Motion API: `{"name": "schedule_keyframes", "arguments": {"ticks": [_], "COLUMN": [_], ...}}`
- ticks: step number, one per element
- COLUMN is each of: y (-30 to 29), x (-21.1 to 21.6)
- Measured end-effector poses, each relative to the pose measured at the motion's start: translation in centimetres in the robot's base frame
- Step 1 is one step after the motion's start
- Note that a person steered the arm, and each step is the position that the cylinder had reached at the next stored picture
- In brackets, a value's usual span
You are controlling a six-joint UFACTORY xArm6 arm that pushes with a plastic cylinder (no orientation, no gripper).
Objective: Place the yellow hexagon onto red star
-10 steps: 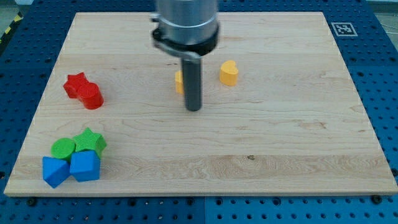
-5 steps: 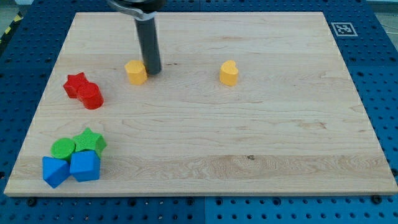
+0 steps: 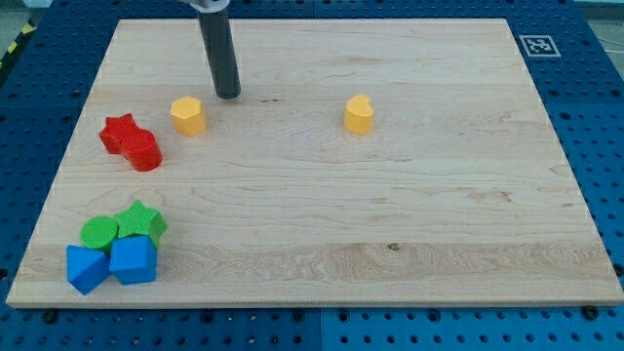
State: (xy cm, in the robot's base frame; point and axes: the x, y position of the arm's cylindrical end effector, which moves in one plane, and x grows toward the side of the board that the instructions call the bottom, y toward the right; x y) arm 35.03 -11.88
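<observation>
The yellow hexagon (image 3: 187, 115) lies on the wooden board, right of the red star (image 3: 119, 132) with a gap between them. A red round block (image 3: 144, 151) touches the star at its lower right. My tip (image 3: 228, 96) stands just up and right of the yellow hexagon, apart from it by a small gap. The dark rod rises from the tip to the view's top edge.
A second yellow block (image 3: 359, 114), rounded, sits right of the board's middle. At the lower left a green round block (image 3: 97, 232), a green star (image 3: 143, 219) and two blue blocks (image 3: 132, 260) (image 3: 85, 268) are clustered. The board's edge (image 3: 312, 304) runs along the bottom.
The yellow hexagon has slid left toward the red star, from the board's middle. My tip moved left with it, then drew slightly up and away from it.
</observation>
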Motion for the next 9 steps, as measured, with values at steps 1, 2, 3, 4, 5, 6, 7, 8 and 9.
{"name": "schedule_keyframes", "arguments": {"ticks": [1, 2, 3, 4, 5, 6, 7, 8, 9], "y": [-0.2, -0.2, -1.9, -4.9, -6.4, -6.4, -3.9, 1.7, 9.6], "x": [1.4, 2.6, 3.1, 3.1, 3.1, 2.3, -0.9, -3.6, -4.7]}}
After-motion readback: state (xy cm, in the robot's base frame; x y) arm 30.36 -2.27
